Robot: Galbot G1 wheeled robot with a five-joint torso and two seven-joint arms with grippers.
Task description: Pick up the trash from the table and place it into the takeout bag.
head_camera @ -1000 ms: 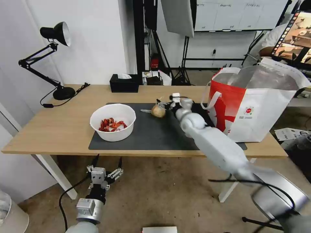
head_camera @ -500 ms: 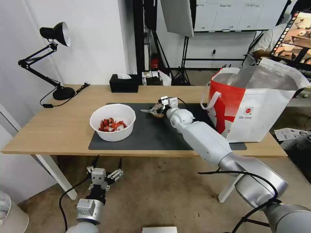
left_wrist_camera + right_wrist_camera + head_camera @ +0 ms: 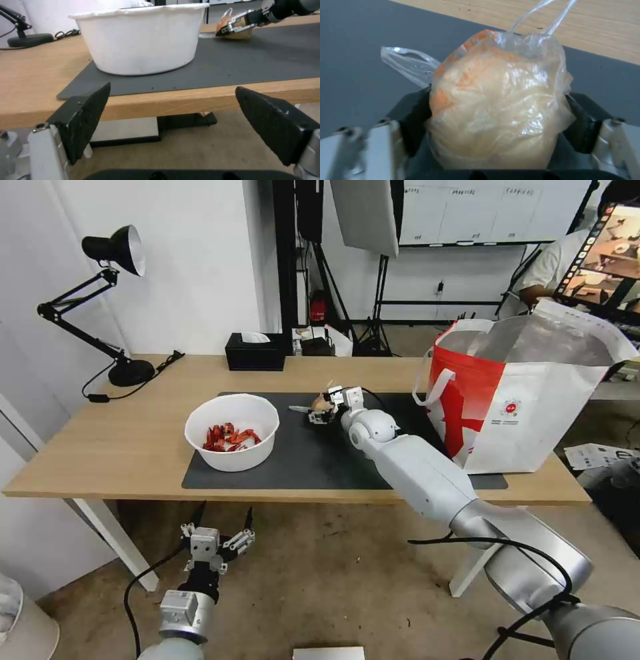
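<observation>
The small knotted clear bag (image 3: 325,403) of tan scraps lies on the dark mat (image 3: 313,460), and my right gripper (image 3: 320,413) is closing on it. The right wrist view shows the bag (image 3: 500,100) between both black pads (image 3: 415,117). From the left wrist view the bag (image 3: 238,35) still touches the mat. The white bowl (image 3: 232,432) of red shell scraps stands at the mat's left end. The takeout bag (image 3: 533,400) stands open at the table's right end. My left gripper (image 3: 215,540) hangs open below the table's front edge (image 3: 186,100).
A black tissue box (image 3: 255,352) sits at the back edge of the light-wood table (image 3: 120,440). A black desk lamp (image 3: 113,300) stands at the back left corner. Studio stands and a person fill the room behind.
My right gripper came down onto the knotted bag and is closing round it. The left arm, bowl and takeout bag have stayed put.
</observation>
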